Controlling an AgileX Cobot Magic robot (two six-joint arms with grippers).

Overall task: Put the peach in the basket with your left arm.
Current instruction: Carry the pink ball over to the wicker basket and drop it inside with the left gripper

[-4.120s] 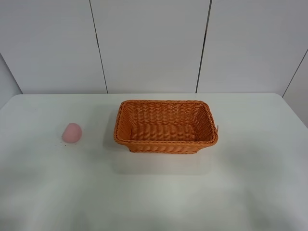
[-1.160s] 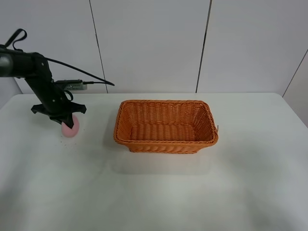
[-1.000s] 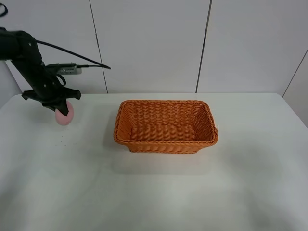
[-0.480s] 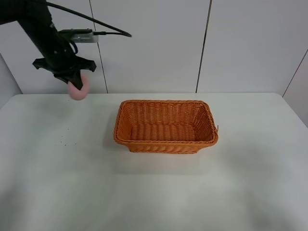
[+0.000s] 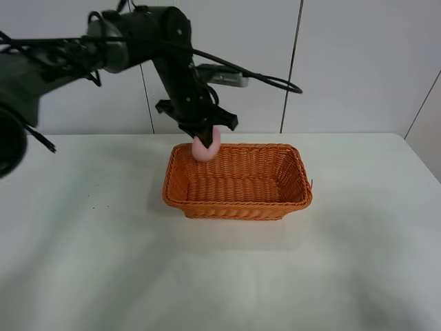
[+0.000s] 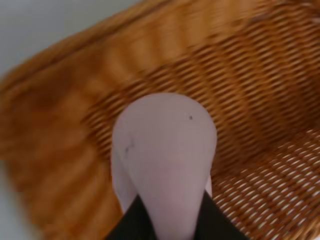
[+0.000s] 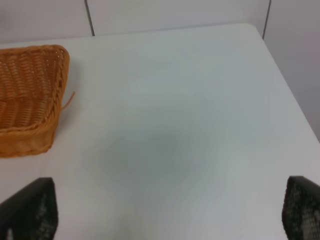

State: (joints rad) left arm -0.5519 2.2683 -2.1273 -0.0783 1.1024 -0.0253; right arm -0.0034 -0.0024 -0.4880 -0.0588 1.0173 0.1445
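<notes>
The left claw point(image 5: 204, 135) is closed on the peach point(image 5: 206, 146), its dark fingers point(image 6: 131, 227) pinching it from two sides so that the pale pink body hangs over the far left corner of the basket point(image 5: 238, 209), just inside the braided rim. The left arm point(image 5: 172, 62), trailing black cables point(image 5: 262, 77), reaches in from the left above the white counter point(image 5: 103, 262), on which the basket stands. The right claw point(image 7: 165, 212) is spread wide, holding nothing, held back well away from the basket.

A robotics lab is suggested. A white counter point(image 5: 220, 283) is backed by plain wall panels point(image 5: 358, 62), and a cabled robot arm point(image 5: 172, 58) is seen above.
</notes>
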